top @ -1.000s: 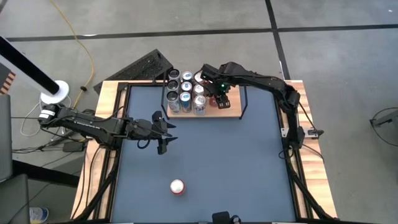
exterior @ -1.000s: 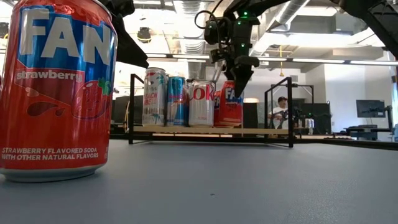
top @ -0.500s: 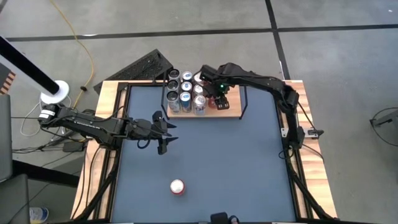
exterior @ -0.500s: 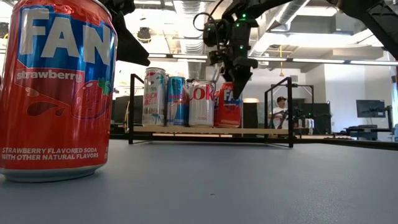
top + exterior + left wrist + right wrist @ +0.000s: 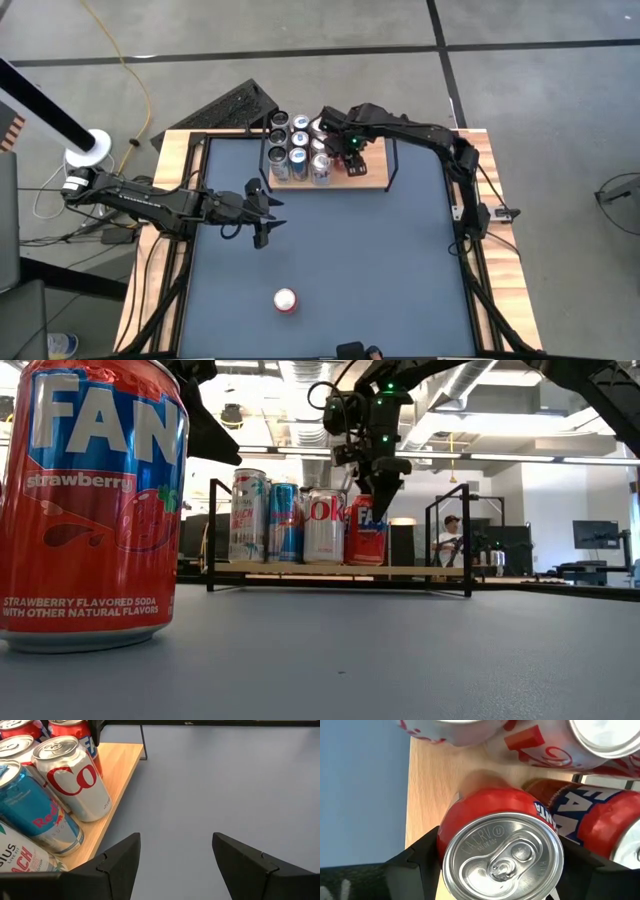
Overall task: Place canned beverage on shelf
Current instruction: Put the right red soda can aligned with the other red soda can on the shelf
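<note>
A red Fanta can stands upright on the shelf, at the end of the front row, just beside a silver Coke can. The right claw is over its top with the fingers spread on both sides of it, not pressing it. The shelf is at the far edge of the bench. The left claw hovers over the bench, partly open and empty. Another strawberry Fanta can stands alone near the front
</note>
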Robot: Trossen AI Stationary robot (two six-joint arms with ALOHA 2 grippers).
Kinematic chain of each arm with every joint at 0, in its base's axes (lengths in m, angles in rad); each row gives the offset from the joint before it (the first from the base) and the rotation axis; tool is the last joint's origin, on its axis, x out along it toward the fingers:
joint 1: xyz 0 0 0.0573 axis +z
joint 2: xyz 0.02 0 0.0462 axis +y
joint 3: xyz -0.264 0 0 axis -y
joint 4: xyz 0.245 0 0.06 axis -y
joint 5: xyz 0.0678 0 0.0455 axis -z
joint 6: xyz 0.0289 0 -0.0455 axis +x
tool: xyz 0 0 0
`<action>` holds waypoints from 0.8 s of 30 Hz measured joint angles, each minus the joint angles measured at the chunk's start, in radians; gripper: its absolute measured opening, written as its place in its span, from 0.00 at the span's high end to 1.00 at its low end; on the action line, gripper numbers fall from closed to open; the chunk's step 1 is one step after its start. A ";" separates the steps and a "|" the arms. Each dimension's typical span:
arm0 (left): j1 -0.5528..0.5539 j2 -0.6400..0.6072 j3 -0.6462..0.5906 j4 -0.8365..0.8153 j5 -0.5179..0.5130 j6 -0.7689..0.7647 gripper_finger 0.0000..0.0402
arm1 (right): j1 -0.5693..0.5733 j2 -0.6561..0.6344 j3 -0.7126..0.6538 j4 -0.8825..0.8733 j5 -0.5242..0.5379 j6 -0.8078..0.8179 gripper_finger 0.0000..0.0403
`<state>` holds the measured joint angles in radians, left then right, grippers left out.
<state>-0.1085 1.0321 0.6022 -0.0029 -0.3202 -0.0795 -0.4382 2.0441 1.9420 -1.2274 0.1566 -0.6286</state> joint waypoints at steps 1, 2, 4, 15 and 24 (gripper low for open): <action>0.000 0.000 0.000 0.000 0.000 0.002 0.41 | 0.000 0.000 0.000 0.000 0.000 0.003 0.29; 0.000 0.000 0.000 0.000 0.000 0.004 0.41 | 0.002 0.000 0.000 0.000 0.000 0.012 0.29; 0.000 0.000 0.000 0.000 0.000 0.005 0.41 | 0.005 0.000 0.000 0.000 0.000 0.024 0.27; 0.000 0.000 0.000 0.002 0.000 0.005 0.41 | 0.011 -0.003 0.000 -0.011 0.006 0.052 0.12; 0.000 0.000 0.000 0.002 -0.001 0.005 0.41 | 0.007 -0.032 0.000 -0.032 0.047 0.055 0.13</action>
<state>-0.1085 1.0321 0.6022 -0.0013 -0.3209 -0.0746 -0.4308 2.0119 1.9419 -1.2591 0.2040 -0.5738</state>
